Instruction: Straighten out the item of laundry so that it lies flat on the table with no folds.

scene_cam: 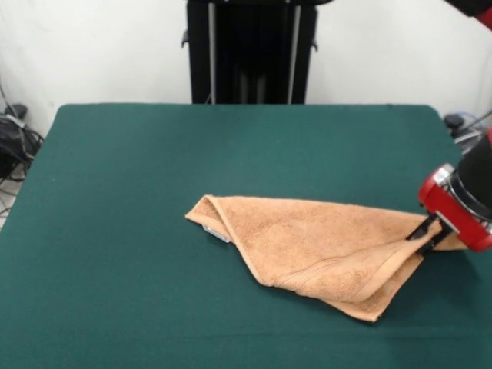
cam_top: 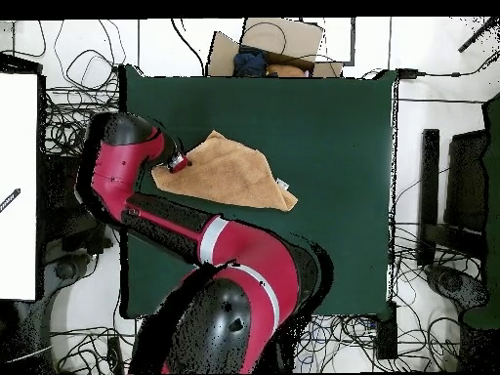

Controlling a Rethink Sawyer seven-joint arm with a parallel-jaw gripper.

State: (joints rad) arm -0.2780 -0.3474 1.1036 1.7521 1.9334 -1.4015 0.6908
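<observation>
The peach-orange towel (scene_cam: pixel 315 246) lies folded over itself in a rough triangle on the dark green table (scene_cam: pixel 154 154), right of centre in the front view. Its border band runs along the near folded edge, and the small white tag (scene_cam: pixel 217 233) shows at its left corner. My gripper (scene_cam: pixel 425 235) is down at the towel's right corner, its black fingers closed on the cloth a little above the table. In the overhead view the towel (cam_top: pixel 229 171) lies on the table (cam_top: pixel 332 127) towards the left, with my gripper (cam_top: pixel 179 163) at its left corner and the tag (cam_top: pixel 283 184) at the right.
The robot's pedestal (scene_cam: pixel 250 50) stands behind the table's far edge. My red arm (cam_top: pixel 234 254) crosses the table's left side in the overhead view. Cables (cam_top: pixel 68 107) and a cardboard box (cam_top: pixel 269 44) lie beyond the table's edges. The towel's right corner lies near the table's right edge.
</observation>
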